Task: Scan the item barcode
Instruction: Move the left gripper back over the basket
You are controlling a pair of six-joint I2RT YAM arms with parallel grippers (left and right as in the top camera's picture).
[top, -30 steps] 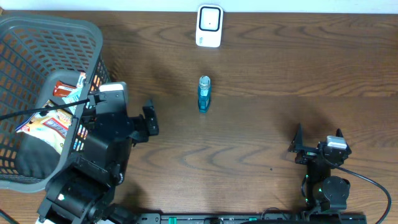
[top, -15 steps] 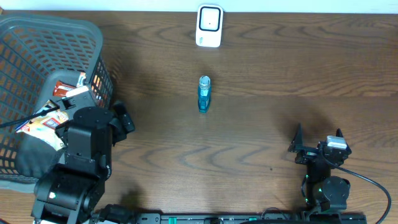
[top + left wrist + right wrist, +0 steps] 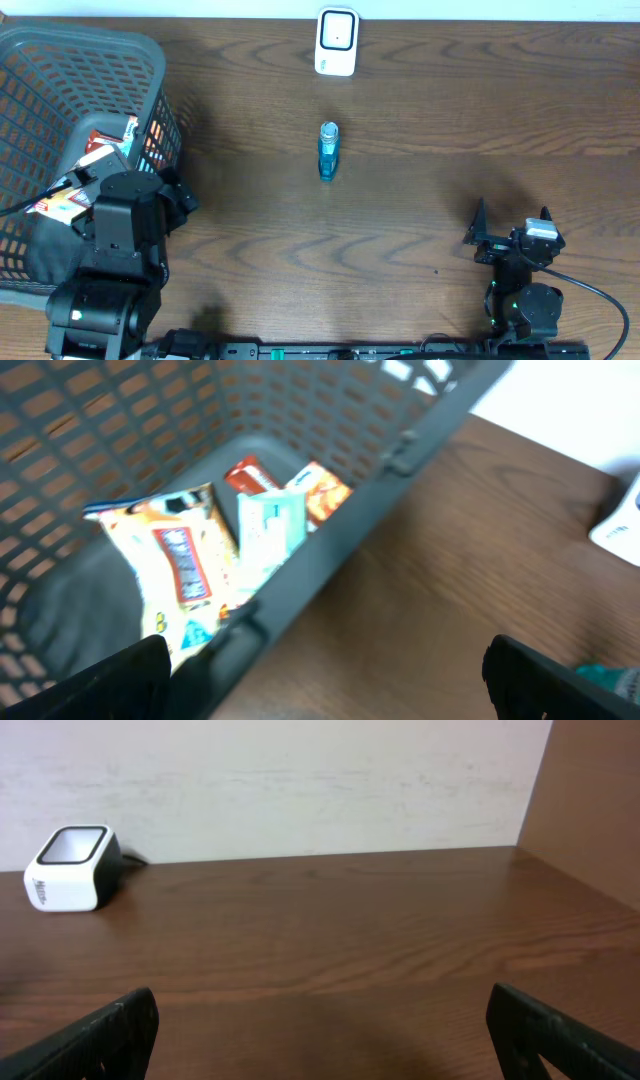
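I'm working at what looks like a mock shop checkout: a barcode scanner (image 3: 337, 42) at 12 o'clock, a grey shopping basket (image 3: 90, 40) at 9 o'clock holding snack packets (image 3: 170, 570), all on a wooden table (image 3: 480, 110) against a plain white wall (image 3: 300, 780)

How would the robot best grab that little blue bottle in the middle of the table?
Grip the blue bottle across its body, from the side, with a finger on each long side: it seems to stand upright, cap up.
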